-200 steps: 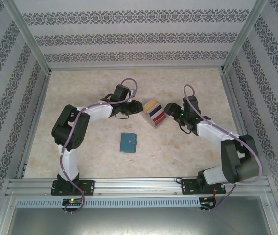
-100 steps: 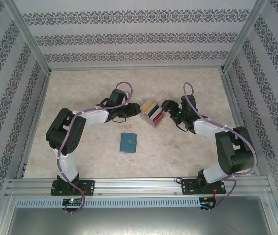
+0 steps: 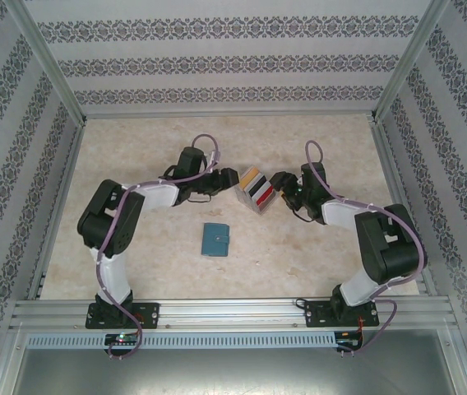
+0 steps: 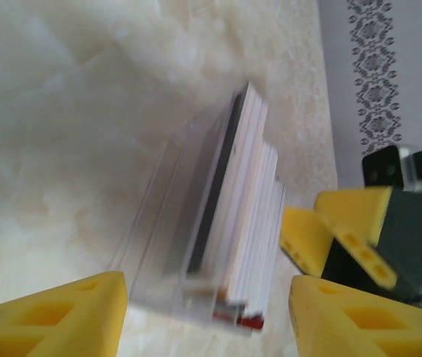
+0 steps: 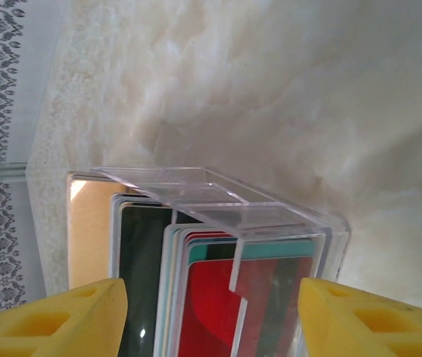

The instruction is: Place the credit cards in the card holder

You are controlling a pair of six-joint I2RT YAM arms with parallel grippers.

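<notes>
The left gripper [image 3: 227,179] and right gripper [image 3: 279,183] flank the upright cards [image 3: 256,188], one at each side. The teal holder [image 3: 215,239] lies apart, nearer the arm bases.
</notes>
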